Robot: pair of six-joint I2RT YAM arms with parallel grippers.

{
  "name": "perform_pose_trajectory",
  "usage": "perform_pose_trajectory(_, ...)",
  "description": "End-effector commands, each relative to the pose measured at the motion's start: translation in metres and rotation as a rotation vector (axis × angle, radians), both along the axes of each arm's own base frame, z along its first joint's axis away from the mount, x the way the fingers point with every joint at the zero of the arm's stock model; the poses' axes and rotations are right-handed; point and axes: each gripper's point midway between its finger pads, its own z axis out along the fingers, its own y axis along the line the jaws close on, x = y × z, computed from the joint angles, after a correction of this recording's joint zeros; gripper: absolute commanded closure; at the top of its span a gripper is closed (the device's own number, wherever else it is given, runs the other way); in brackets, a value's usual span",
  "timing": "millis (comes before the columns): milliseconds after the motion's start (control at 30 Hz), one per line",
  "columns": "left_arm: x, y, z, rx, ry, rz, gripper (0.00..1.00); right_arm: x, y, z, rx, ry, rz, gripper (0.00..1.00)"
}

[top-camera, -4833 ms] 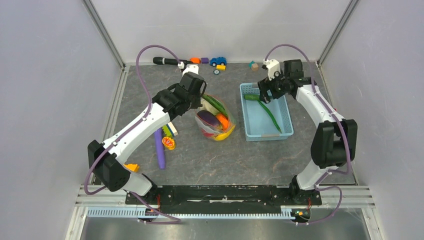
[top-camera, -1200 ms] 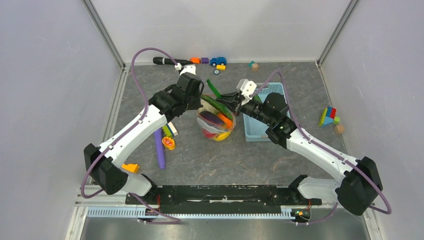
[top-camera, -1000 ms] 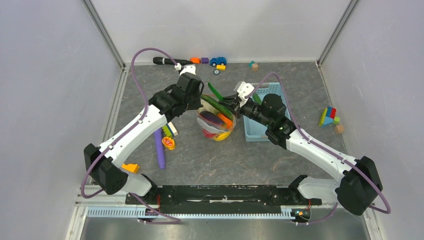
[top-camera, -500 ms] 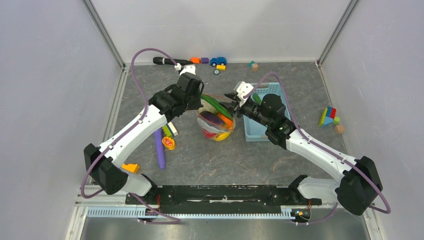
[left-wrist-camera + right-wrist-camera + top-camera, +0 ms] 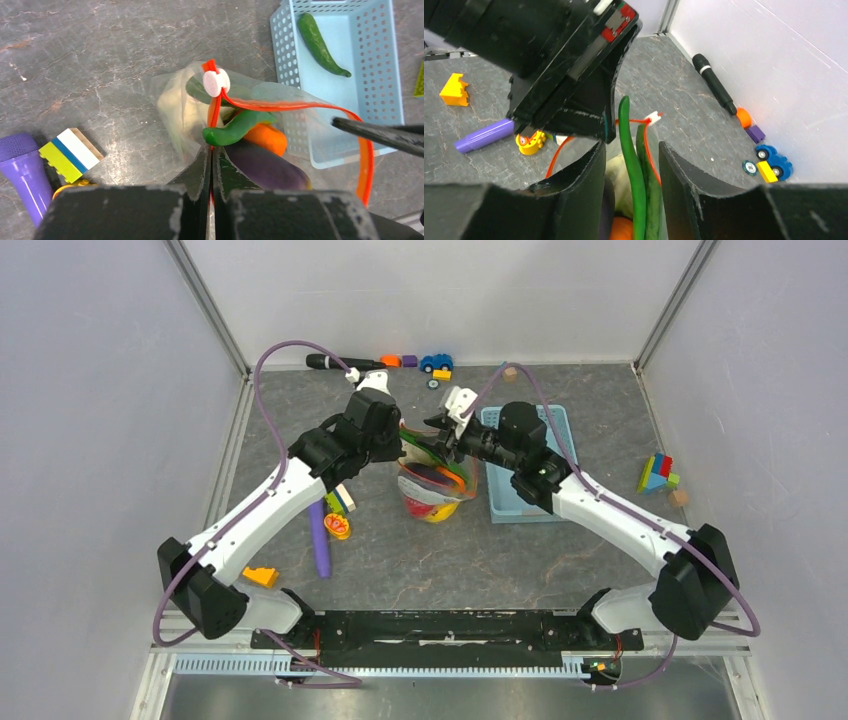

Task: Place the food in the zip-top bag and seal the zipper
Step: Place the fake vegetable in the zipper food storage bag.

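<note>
L gripper [image 5: 210, 150] is pinching the zipper [image 5: 280, 106] tight (mouth up, good). R gripper [image 5: 631, 152] is gaping round the green bean [image 5: 625, 125]; try backing out slow toward the 3 o'clock basket [image 5: 527, 512].

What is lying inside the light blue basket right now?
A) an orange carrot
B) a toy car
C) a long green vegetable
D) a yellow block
C: the left wrist view shows a long green vegetable lying on the floor of the light blue basket, and none of the other things is visible in it.
</note>
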Motion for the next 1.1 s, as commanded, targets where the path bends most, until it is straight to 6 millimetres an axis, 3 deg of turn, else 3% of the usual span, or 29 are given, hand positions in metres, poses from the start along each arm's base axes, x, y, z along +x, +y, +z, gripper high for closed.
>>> perform_pose_trajectory(0, 0.003, -0.010, 0.039, -0.111, -0.140, -0.063, 0.98, 0.004, 0.014, 0.010, -0.027, 0.008, 0.031, 0.53)
perform_pose_trajectory(333, 0.003, -0.019, 0.037, -0.130, -0.157, -0.120, 0.98, 0.029, 0.027, -0.010, -0.115, 0.040, 0.004, 0.53)
perform_pose_trajectory(600, -0.001, -0.023, 0.034, -0.134, -0.153, -0.161, 0.98, 0.034, 0.037, -0.004, -0.053, 0.030, 0.015, 0.58)
perform_pose_trajectory(767, -0.004, -0.028, 0.038, -0.147, -0.166, -0.205, 0.98, 0.034, 0.042, -0.015, -0.077, 0.027, 0.046, 0.59)
perform_pose_trajectory(933, -0.003, -0.025, 0.039, -0.140, -0.172, -0.187, 0.98, 0.035, 0.038, -0.018, -0.078, 0.039, 0.019, 0.84)
perform_pose_trajectory(1067, 0.000, -0.015, 0.036, -0.123, -0.157, -0.123, 0.98, 0.025, 0.029, -0.017, -0.086, 0.036, 0.020, 0.90)
